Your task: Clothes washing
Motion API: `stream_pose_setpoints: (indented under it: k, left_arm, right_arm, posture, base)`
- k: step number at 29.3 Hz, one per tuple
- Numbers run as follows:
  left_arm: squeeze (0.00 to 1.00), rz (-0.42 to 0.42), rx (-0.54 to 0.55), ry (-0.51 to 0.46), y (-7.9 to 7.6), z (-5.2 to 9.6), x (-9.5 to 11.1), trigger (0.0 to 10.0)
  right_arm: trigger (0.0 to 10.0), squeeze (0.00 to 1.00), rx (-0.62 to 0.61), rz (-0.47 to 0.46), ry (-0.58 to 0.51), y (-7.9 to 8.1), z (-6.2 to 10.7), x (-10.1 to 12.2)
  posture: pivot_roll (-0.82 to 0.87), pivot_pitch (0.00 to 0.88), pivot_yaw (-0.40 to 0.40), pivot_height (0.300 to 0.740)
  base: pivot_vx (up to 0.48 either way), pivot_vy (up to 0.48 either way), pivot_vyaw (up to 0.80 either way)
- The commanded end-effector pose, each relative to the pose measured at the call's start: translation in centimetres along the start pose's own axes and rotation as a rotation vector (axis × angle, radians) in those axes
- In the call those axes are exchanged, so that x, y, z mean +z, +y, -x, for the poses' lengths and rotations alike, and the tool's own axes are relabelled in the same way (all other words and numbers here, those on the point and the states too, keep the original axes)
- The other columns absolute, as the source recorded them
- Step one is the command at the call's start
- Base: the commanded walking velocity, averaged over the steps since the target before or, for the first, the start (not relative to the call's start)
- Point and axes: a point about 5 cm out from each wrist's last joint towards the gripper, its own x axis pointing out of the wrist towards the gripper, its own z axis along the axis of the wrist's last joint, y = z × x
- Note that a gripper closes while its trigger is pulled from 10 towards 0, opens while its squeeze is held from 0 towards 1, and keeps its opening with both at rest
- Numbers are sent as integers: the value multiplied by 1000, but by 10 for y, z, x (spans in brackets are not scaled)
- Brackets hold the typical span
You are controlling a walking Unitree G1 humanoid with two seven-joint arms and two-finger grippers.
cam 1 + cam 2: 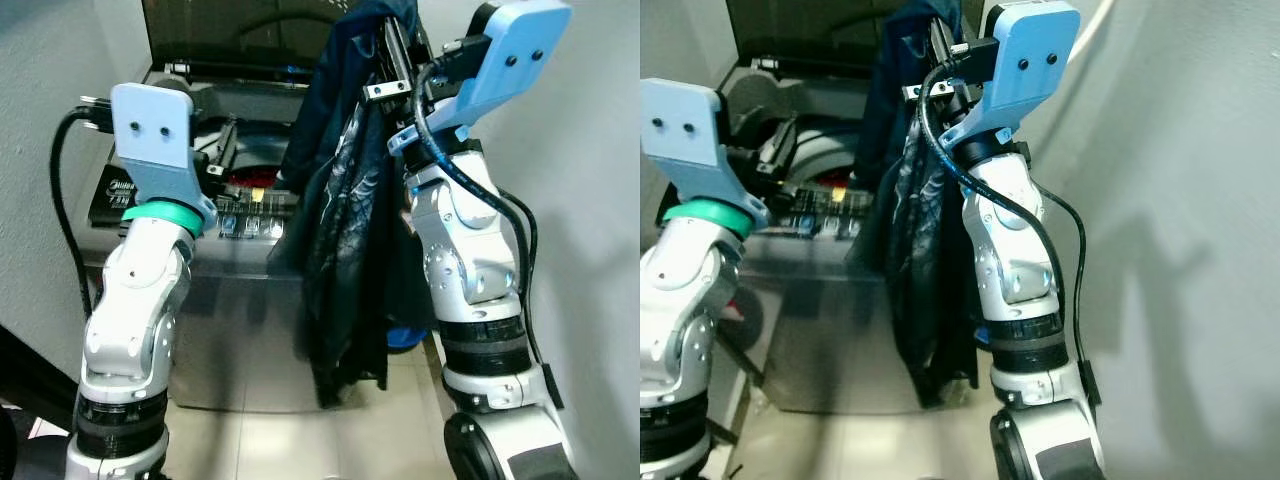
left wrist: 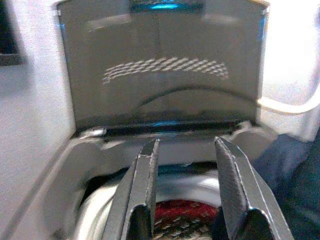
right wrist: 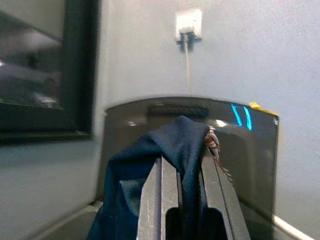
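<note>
A top-loading washing machine [image 1: 230, 300] stands before me with its dark lid [image 2: 160, 70] raised. Red and patterned laundry [image 2: 182, 215] lies in the drum [image 1: 250, 165]. My right gripper [image 1: 398, 55] is shut on a dark blue garment [image 1: 345, 230], held high at the machine's right side. The cloth drapes over the fingers [image 3: 165, 195] and hangs down past the machine's front. My left gripper [image 2: 185, 150] is open above the drum's left side, nothing between its fingers [image 2: 145, 190].
The control panel [image 1: 245, 225] runs along the machine's front edge. A grey wall [image 1: 1180, 200] is close on the right, with a socket and cable [image 3: 188, 30] behind the lid. A dark window frame [image 3: 45, 70] is at the left. Tiled floor [image 1: 270, 440] lies below.
</note>
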Motion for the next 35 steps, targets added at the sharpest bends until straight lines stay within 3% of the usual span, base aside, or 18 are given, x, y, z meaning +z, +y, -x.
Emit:
stream_pose_setpoints:
  k: [1, 6, 23, 26, 30, 32, 33, 35]
  left_arm:
    - [0, -11, 16, 5, 4, 1, -2, 10000]
    - [0, -15, 15, 6, 3, 1, -2, 10000]
    - [0, -1, -28, -7, -3, 0, 1, 10000]
    - [0, -39, -13, -107, 2, -4, 16, 10000]
    - [0, -58, -42, -118, -1, -4, 17, 10000]
    - [0, -48, -116, -102, -10, 0, 13, 10000]
    - [0, -48, -116, -102, -10, 0, 13, 10000]
    - [0, 16, -222, -104, -20, 11, 14, 10000]
  right_arm:
    - [10000, 0, 2, -2, -20, 2, -2, 5]
    - [10000, 0, -3, 2, -16, 0, -2, 4]
    - [10000, 0, -2, 10, -23, 0, -2, 5]
    - [10000, 0, 83, -13, -42, 9, -4, 10]
    - [10000, 0, 192, -41, -74, 22, -9, 20]
    - [10000, 0, 318, -62, -112, 35, -15, 30]
    - [10000, 0, 318, -62, -112, 35, -15, 30]
    - [10000, 0, 356, -113, -155, 41, -26, 41]
  posture:
    - [94, 0, -9, 740]
    - [94, 0, -10, 740]
    - [95, 0, -7, 740]
    - [92, 0, -4, 740]
    - [83, 0, 1, 740]
    - [81, 0, 3, 740]
    - [81, 0, 3, 740]
    - [87, 0, -8, 740]
  base:
    - [450, 0, 0]
    - [441, 0, 0]
    - [0, 0, 0]
    - [0, 0, 0]
    - [0, 0, 0]
    - [0, 0, 0]
    - [0, 0, 0]
    - [0, 0, 0]
